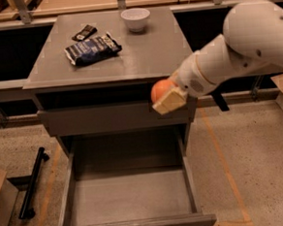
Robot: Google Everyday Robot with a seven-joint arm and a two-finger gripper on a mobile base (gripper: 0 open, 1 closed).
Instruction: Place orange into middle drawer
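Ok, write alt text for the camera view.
The gripper holds the orange in front of the grey cabinet, above the pulled-out middle drawer. A white bowl and a dark snack bag sit on the cabinet top.

We see the smooth round orange fruit (160, 89) clasped in the cream two-finger gripper (167, 97), held in the air to the right, seemingly above the back right corner of the drawer. The grey handle-less middle drawer (130, 199), a wide deep tray with flat floor and side walls, stands pulled out low before us.
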